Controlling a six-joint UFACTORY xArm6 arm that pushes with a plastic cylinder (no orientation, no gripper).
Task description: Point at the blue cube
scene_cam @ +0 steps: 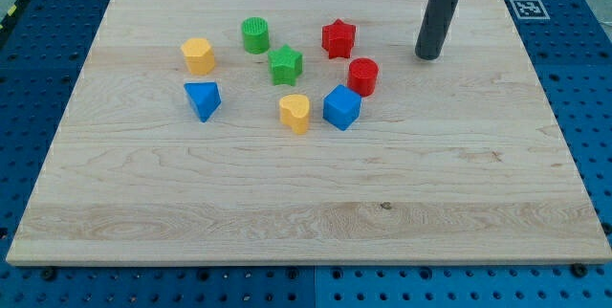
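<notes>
The blue cube (341, 107) is set a little right of the frame's centre, in its upper half, on the bench (306, 203), well apart from my tip (428, 56), which is found up and to its right in the upper right of the frame. No fingers are carried by the arm, so nothing is held; only a straight dark rod is seen, matt and round, descending almost upright from the frame's top edge, its lower end resting on bare wood. The nearest block to the tip is the red cylinder (362, 77), to its left and slightly lower, apart from it. The red cylinder is placed just above and to the right of the blue cube, close beside it. A red star (338, 38) is seen higher up, a green star (285, 65) to its lower left, and a green cylinder (255, 35) further left. A yellow heart-like block (295, 113) lies just left of the blue cube. At the left a yellow hexagonal block (198, 55) is set above a blue triangular block (202, 99). The bench is a pale, grained wooden board laid on a blue perforated surface (38, 69).
</notes>
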